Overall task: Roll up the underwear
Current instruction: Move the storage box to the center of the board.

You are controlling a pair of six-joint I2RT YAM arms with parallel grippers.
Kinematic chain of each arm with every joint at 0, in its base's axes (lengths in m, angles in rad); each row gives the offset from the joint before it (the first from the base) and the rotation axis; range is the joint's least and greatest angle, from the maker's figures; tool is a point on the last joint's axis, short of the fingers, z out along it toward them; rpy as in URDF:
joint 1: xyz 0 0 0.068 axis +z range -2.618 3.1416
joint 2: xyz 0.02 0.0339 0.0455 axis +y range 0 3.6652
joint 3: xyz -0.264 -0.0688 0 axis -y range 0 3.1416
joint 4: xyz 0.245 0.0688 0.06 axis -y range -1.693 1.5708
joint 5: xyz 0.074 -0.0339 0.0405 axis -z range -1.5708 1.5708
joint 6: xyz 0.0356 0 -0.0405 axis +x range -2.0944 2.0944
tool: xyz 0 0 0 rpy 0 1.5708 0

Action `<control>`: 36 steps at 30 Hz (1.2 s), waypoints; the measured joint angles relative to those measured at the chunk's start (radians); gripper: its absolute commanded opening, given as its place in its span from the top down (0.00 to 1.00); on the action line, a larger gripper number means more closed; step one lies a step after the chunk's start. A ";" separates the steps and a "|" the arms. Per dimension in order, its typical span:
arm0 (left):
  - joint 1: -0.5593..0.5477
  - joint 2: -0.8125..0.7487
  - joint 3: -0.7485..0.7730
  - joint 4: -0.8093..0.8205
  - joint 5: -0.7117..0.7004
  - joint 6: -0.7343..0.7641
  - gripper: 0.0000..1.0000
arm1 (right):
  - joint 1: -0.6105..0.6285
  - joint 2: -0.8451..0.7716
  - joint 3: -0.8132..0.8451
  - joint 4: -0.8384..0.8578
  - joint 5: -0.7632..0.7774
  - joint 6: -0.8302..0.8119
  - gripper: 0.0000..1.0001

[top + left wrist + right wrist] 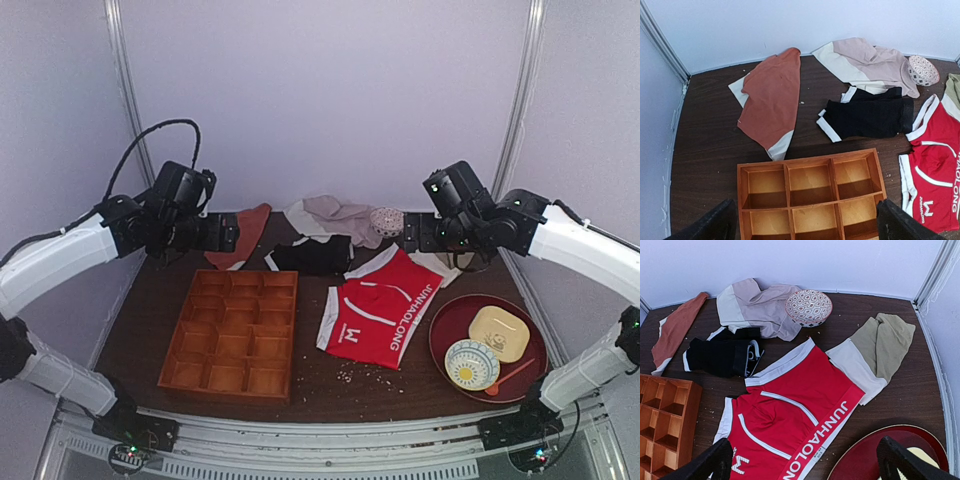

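Red underwear (368, 312) lay flat and unrolled on the dark table (140, 325), between a wooden compartment tray (235, 335) and a round red plate (447, 318), left gripper (228, 232) and right gripper (410, 236) both spread wide, empty, raised above the far clothes.

The brown table (140, 330) is holding many things. A wooden box of little squares (235, 335) is sitting under the left gripper (228, 232), and an orange cloth (250, 225) is lying by its tip. Black briefs (312, 255) are lying between both grippers. The red underwear (372, 310) and a round red tray (450, 318) are lying below the right gripper (410, 233).
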 measured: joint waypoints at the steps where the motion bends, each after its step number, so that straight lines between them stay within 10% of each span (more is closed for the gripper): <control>1: 0.000 0.007 0.009 -0.015 -0.001 -0.006 0.02 | 0.000 0.000 0.000 0.000 0.000 0.000 0.00; 27: 0.000 0.151 -0.068 -0.354 0.172 -0.409 0.48 | 0.001 0.018 -0.043 0.058 -0.016 0.011 0.00; 36: 0.000 0.216 -0.099 -0.356 0.184 -0.443 0.47 | 0.001 0.018 -0.081 0.071 -0.027 0.027 0.00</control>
